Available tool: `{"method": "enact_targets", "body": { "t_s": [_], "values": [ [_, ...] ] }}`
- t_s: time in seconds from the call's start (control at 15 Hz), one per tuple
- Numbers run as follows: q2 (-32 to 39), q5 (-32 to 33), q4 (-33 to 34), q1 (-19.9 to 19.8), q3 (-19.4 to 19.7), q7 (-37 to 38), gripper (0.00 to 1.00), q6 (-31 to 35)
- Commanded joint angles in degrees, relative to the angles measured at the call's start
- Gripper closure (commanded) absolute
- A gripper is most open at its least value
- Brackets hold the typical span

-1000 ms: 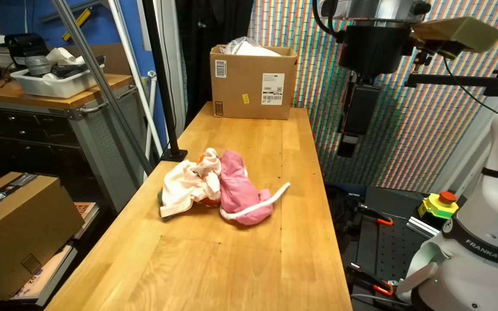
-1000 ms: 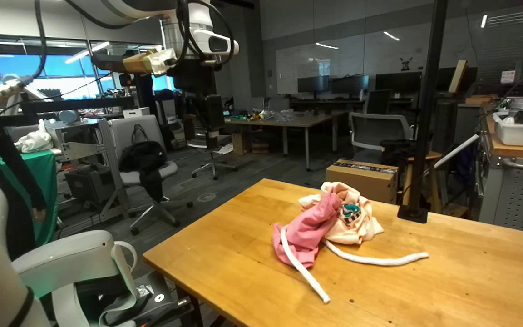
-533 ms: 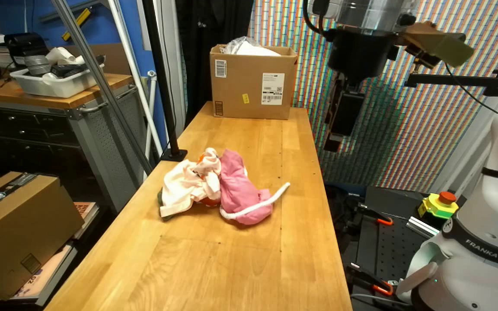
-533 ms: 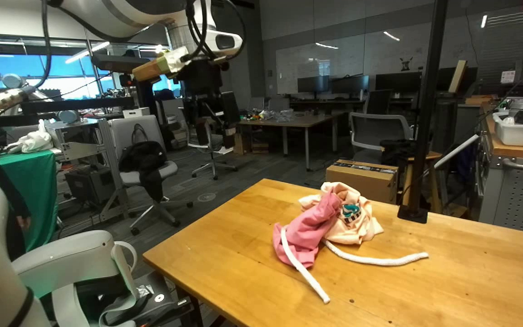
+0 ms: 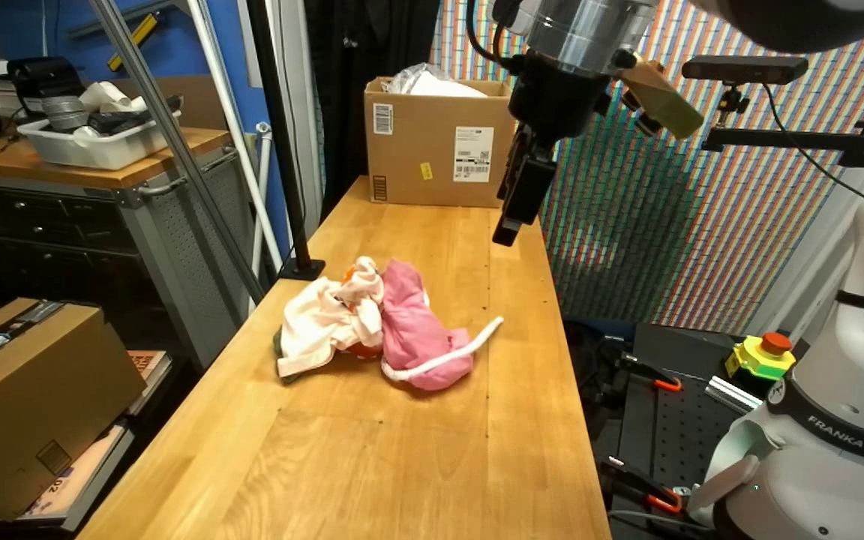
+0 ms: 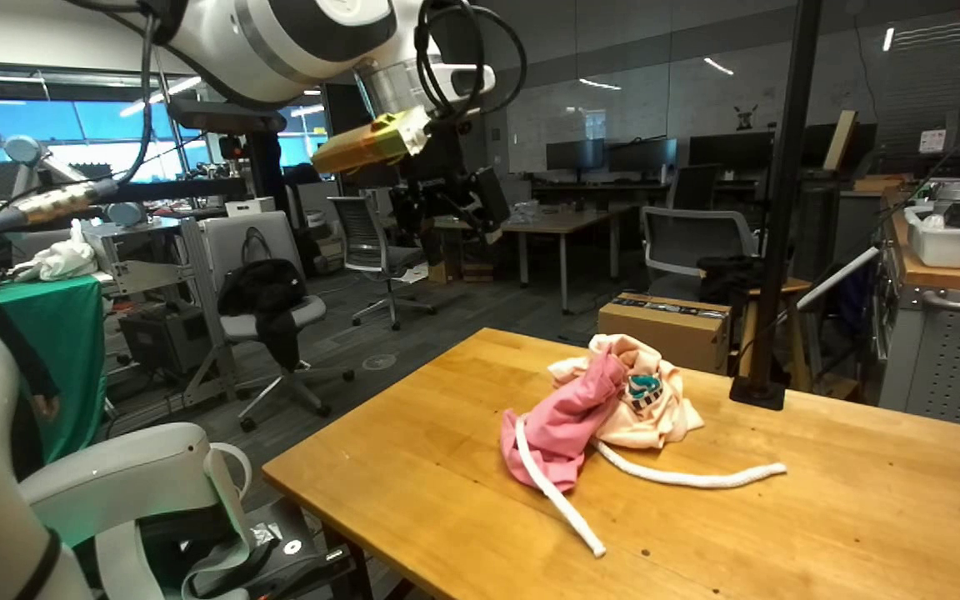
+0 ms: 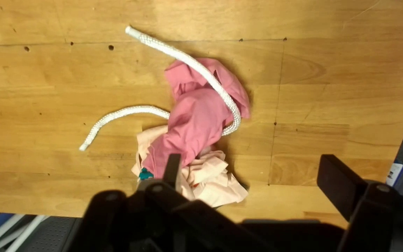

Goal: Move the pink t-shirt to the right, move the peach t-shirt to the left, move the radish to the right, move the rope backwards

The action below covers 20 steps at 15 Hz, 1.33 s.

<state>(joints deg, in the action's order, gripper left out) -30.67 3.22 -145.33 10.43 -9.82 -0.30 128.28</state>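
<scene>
Claw [image 7: 251, 170] spread wide in the air

I have its jaws far apart, above the table [image 7: 327, 105]. In my wrist view I find the peach t-shirt [image 7: 210, 175] at nine o'clock from the claw; the pink t-shirt [image 7: 198, 115], between ten and eleven, lies partly upon it. Over the pink t-shirt passes the rope [image 7: 168, 49], one end reaching toward eleven o'clock, the other toward nine.
</scene>
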Motion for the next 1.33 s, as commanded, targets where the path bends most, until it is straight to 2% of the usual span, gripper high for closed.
{"method": "enact_targets", "body": {
  "t_s": [0.0, 0.4, 0.8, 1.27],
  "values": [
    [6.9, -0.49, 1.55, 0.28, 2.28, -4.78, 0.0, 7.49],
    [20.46, -1.05, 4.37, -0.1, 3.38, -8.04, 0.0, 17.03],
    [31.32, -4.94, 9.66, -0.17, 2.66, -11.19, 0.0, 17.2],
    [39.32, 1.53, 14.38, -0.53, 2.59, -4.37, 0.0, 19.16]
  ]
}}
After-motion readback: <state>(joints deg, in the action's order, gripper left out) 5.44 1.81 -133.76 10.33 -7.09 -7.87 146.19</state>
